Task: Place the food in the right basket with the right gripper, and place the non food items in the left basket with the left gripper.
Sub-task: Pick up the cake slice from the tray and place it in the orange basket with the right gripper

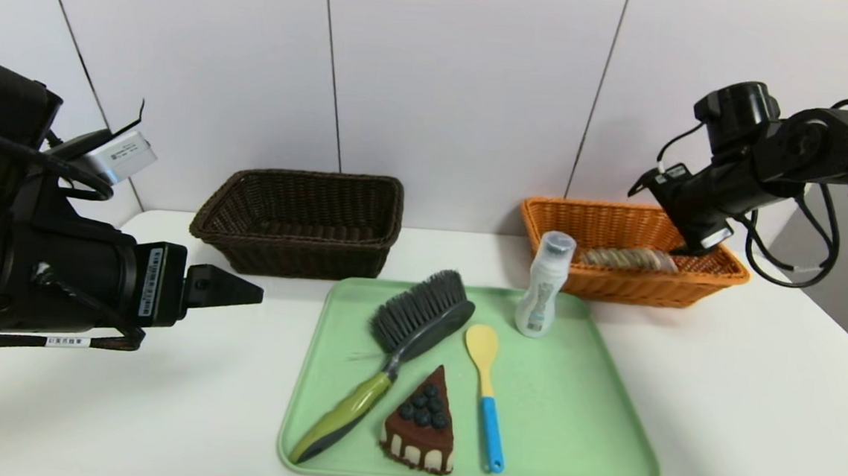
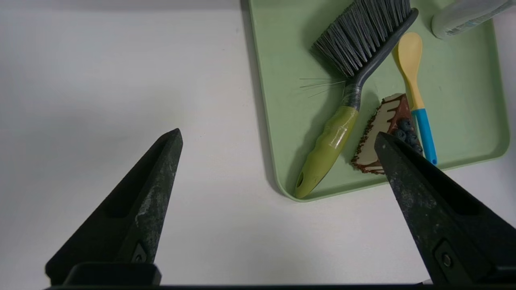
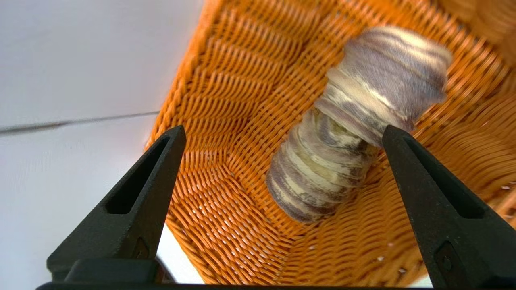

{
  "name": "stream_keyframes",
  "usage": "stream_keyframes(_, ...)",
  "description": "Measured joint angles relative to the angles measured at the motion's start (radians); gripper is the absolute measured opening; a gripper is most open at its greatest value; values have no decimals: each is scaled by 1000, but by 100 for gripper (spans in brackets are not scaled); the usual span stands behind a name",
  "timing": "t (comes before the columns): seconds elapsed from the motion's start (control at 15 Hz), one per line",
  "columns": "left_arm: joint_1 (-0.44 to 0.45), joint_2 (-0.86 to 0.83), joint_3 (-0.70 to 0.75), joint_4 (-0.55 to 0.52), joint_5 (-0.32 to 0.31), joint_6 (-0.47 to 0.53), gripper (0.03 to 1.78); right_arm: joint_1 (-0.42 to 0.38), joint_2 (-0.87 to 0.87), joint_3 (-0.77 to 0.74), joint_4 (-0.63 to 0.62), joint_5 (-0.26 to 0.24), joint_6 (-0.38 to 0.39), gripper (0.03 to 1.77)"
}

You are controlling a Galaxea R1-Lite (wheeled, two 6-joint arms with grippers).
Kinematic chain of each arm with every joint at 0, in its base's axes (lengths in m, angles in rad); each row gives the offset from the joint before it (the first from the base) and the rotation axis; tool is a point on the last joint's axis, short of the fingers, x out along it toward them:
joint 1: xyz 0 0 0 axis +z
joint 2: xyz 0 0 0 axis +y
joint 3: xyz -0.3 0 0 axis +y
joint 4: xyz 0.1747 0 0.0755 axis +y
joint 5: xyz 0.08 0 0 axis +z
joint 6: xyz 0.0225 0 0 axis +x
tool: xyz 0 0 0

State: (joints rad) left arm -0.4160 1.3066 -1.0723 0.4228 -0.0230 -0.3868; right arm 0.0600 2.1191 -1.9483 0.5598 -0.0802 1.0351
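Nearest the front edge of the white table (image 1: pixel 755 410) sits one green tray (image 1: pixel 567 427), and it's carrying four things. Closest to the tray's front edge is one chocolate cake wedge (image 1: pixel 422 424) with blueberries on top, point aimed toward the back. Just left of it lies one brush (image 1: pixel 394 352), its green handle running to the tray's front left corner and the grey bristles fanning out toward the middle of the back edge. Just right of the cake is one yellow spoon (image 1: pixel 486 392), blue handle toward the front, bowl toward the back. Near the tray's back right corner stands one small white bottle (image 1: pixel 544 287), upright.

The left gripper (image 2: pixel 278 139) hangs over bare table off the tray's left side, jaws spread wide and holding nothing (in its wrist view the brush and cake show between the two tips, well below them).

Further back, two baskets sit along the table's far edge by the wall. The dark brown basket (image 1: pixel 302 222) is behind the tray's left corner; I can't see anything in it. The orange basket (image 1: pixel 615 281) is behind the right corner, with one braided loaf (image 3: pixel 354 121) lying inside. The right gripper (image 3: pixel 284 133) hovers over that basket's right end, jaws wide apart, the loaf lying free below.
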Motion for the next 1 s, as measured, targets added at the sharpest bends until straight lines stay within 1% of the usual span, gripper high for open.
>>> stream_keyframes(0.2, 0, -11, 0, 0, -1, 0, 169, 38, -71, 4, -4, -3, -109, 169)
stream_keyframes(0.33, 0, -16, 2, 0, -2, 0, 169, 84, -137, 25, -4, 2, -186, 169)
stream_keyframes(0.47, -2, -24, 2, 0, -14, 0, 169, 136, -209, 104, -7, 3, -273, 169)
stream_keyframes(0.53, -3, -30, 4, 0, -29, 0, 169, 169, -249, 159, -9, 3, -302, 169)
stream_keyframes(0.67, -25, -47, 13, 0, -66, -1, 169, 248, -333, 276, -14, 3, -327, 169)
stream_keyframes(0.73, -48, -56, 20, 0, -74, 0, 169, 288, -377, 326, -16, 5, -334, 169)
stream_keyframes(0.87, -114, -70, 27, 4, -83, -2, 169, 369, -466, 399, -9, 14, -362, 169)
stream_keyframes(1.0, -148, -61, 1, 25, -78, -4, 169, 452, -535, 454, 28, 19, -373, 169)
